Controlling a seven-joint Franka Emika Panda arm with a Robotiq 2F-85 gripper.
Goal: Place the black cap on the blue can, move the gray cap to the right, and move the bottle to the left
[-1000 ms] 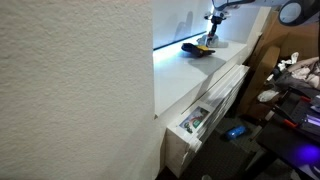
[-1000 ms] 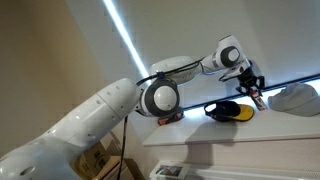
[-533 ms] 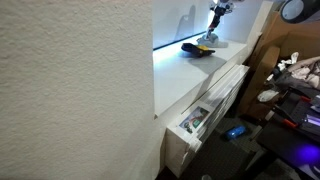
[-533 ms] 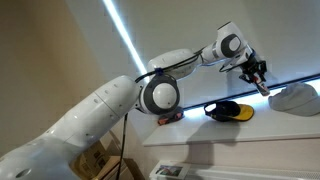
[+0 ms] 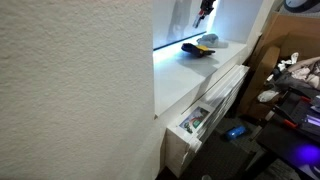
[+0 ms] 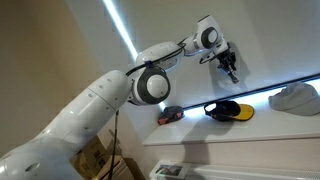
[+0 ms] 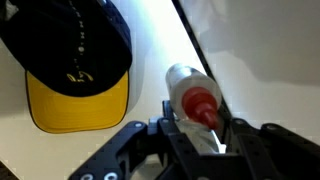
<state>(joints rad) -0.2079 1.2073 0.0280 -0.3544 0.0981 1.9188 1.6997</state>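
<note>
The fingers (image 7: 243, 135) are clamped on a pale plastic bottle with a red cap (image 7: 193, 95), high above the white desk (image 6: 200, 133), where the dark navy-black fabric cap (image 6: 228, 110) lies near the light-gray fabric cap (image 6: 295, 97)

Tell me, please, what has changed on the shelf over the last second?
The hand rose from between the black fabric cap with the yellow brim and the light gray cap and swung sideways, so it is now high over the white shelf. It holds the white bottle with the red tip. The black cap and the light gray fabric cap stayed put.
</note>
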